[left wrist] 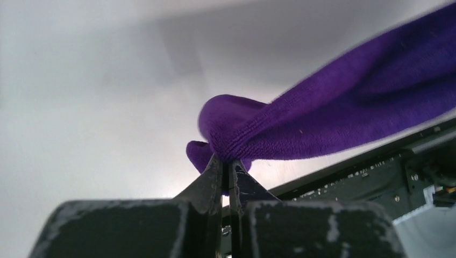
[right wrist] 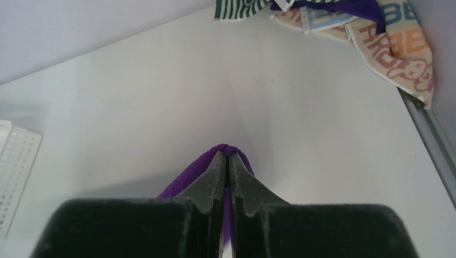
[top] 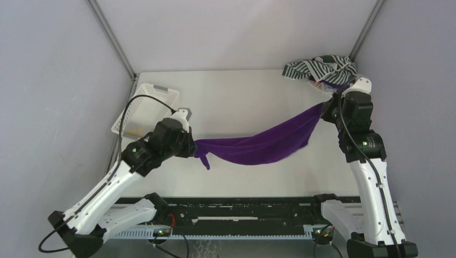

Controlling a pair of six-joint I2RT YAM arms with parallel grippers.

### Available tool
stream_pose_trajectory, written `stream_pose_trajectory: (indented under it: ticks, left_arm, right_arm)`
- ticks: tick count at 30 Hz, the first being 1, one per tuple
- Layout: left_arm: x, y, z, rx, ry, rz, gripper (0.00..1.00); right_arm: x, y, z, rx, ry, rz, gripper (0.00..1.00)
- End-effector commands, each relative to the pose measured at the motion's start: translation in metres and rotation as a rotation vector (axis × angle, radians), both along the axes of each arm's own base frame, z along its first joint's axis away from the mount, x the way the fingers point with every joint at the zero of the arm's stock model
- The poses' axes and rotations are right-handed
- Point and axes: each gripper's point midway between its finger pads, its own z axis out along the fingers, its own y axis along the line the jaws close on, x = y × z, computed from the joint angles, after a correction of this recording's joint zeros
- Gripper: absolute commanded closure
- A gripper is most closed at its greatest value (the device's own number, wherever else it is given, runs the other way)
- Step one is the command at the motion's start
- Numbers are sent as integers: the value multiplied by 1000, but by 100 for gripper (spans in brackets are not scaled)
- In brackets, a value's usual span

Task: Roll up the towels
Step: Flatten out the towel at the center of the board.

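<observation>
Left pincer [left wrist: 228, 165] is closed tight on one end of the purple towel [top: 258, 145]. The cloth bunches in a rounded fold just above the tips, and I see no gap between the jaws in the left wrist view. Right pincer [right wrist: 226, 158] is likewise closed on the opposite end, with a small loop of purple showing over its tips. Between the two, the towel hangs above the worktop [top: 242, 91] like a hammock, narrow at both ends and sagging in the middle. Whether its lowest part touches the surface I cannot tell. Other towels lie heaped at the far right corner: a green-and-white striped towel [top: 317, 67] on top, and an orange-and-beige patterned towel [right wrist: 400, 51] beneath and beside it. I note a white lattice basket [top: 148, 99] at the far left, well apart from the work. Assessment: the cloth is light, limp and plush, holds no shape of its own, and gathers into a rope wherever it is pinched at a single point, as it is now. In my judgement rolling calls for it to be laid flat first, then taken at a corner or along a short edge so that the edge runs straight. The pile should grip the pads well, so slipping is the minor risk and uneven bunching the greater one.
</observation>
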Motion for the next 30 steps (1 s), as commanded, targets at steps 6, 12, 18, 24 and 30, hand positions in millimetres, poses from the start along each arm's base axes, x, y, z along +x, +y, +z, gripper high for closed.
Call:
stream_pose_trajectory:
  ticks: [6,12,18,24,30]
  left_arm:
    - [80,0,-76,9,358,59,92]
    - [167,50,-91,351,347,298,77]
    - [219,73,-41,403,152,482,57]
    - [189,58,-56,375,202,392,47]
    - [154,15,-99,163,295,300,45]
  right_arm:
    - [66,7,-73,14,183,22,100]
    - [110,6,-120,48,249,22,100]
    - [128,0,-146,68,310,13,100]
    - [127,0,-154,77,336,27,100]
    - [123,7,-157,98,356,61,100]
